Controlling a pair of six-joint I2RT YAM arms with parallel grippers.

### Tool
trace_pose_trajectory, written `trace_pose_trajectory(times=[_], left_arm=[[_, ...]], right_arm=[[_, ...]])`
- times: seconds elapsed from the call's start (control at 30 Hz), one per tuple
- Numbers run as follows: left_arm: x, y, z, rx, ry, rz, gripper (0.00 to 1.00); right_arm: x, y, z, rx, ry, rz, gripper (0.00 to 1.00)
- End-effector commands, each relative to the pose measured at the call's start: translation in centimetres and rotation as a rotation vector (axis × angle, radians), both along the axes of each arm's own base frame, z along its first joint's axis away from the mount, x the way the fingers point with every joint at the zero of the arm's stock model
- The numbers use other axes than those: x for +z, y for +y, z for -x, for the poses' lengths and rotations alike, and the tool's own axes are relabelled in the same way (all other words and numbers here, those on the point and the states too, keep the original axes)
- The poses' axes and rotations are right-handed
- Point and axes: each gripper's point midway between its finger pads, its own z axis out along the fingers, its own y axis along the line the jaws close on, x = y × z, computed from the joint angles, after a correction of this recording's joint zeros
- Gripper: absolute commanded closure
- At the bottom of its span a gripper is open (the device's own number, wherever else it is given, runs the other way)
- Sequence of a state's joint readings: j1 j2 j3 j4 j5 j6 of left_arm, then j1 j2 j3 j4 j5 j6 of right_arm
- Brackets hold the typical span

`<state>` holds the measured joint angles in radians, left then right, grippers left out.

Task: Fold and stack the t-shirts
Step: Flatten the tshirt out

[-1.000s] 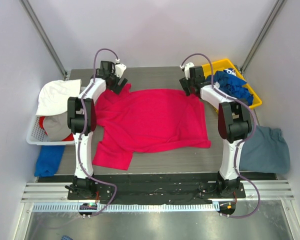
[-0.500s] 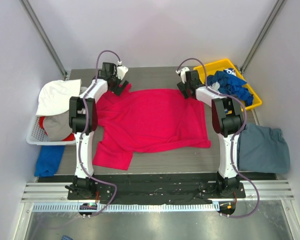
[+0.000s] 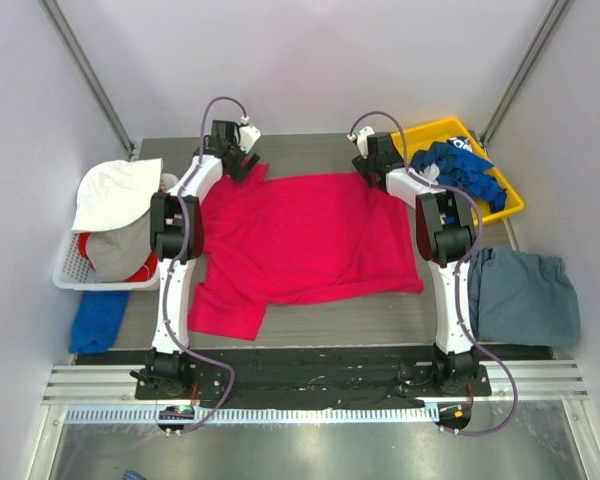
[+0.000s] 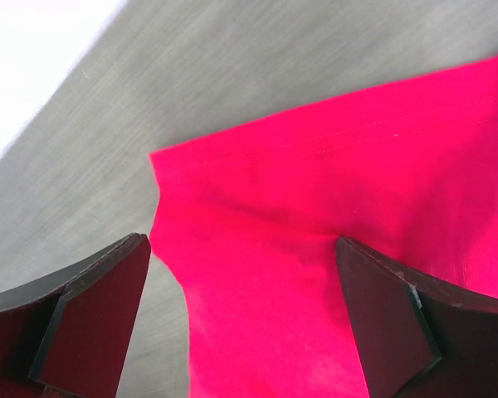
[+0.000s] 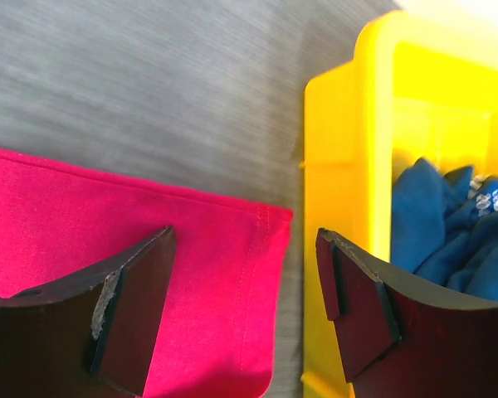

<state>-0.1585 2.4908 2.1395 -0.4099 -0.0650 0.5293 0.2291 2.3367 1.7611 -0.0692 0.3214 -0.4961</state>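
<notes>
Yellow bin (image 3: 511,206): at the far right corner of the worktop (image 3: 310,152); it holds crumpled royal blue t-shirts (image 3: 466,170) with white print, lying below the rim.
White basket (image 3: 68,272): at the left edge of the worktop; a white cloth (image 3: 108,192) lies on top of a grey cloth (image 3: 115,252), with a bit of red underneath.
Blue cloth (image 3: 98,318): just in front of the basket, outside it.
Grey-blue t-shirt (image 3: 525,296): bunched at the near right edge of the worktop, in no container.
Pink-red t-shirt (image 3: 305,240): spread flat in the middle of the worktop, longer from left to right than from near to far. Its straight stitched edge faces the far side; a flap sticks out towards the near left corner.
Left tool (image 3: 238,163): fingers (image 4: 91,319) spread wide, pinching nothing, over the shirt's far left corner.
Right tool (image 3: 370,166): fingers (image 5: 137,298) spread, pinching nothing, over the shirt's far right corner, just beside the bin wall.
Contact with cloth: cannot tell for either tool.
</notes>
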Motion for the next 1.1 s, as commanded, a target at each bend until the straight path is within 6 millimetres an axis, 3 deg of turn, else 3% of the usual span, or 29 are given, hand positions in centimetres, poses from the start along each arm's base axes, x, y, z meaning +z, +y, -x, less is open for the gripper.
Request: trace_pose_trajectory(times=[0.0, 0.23, 0.57, 1.03, 1.07], left_arm=[[-1.2, 0.1, -1.4, 0.01, -0.008, -0.05, 0.0], [-1.3, 0.2, -3.6, 0.017, -0.073, -0.106, 0.0], [2.4, 0.8, -6.9, 0.07, -0.273, -0.172, 0.0], [4.8, -0.1, -11.3, -0.01, -0.555, -0.364, 0.0], [4.3, -0.3, -11.5, -0.028, -0.562, -0.376, 0.0]], right_arm=[[-0.4, -0.1, -1.2, 0.005, -0.002, 0.055, 0.22], [-0.1, -0.4, -2.4, 0.004, -0.027, 0.105, 0.22], [0.3, -1.0, -4.3, -0.019, -0.076, 0.16, 0.22], [1.2, -1.7, -5.9, -0.025, -0.14, 0.246, 0.22], [1.2, -1.8, -5.9, -0.024, -0.142, 0.251, 0.22]])
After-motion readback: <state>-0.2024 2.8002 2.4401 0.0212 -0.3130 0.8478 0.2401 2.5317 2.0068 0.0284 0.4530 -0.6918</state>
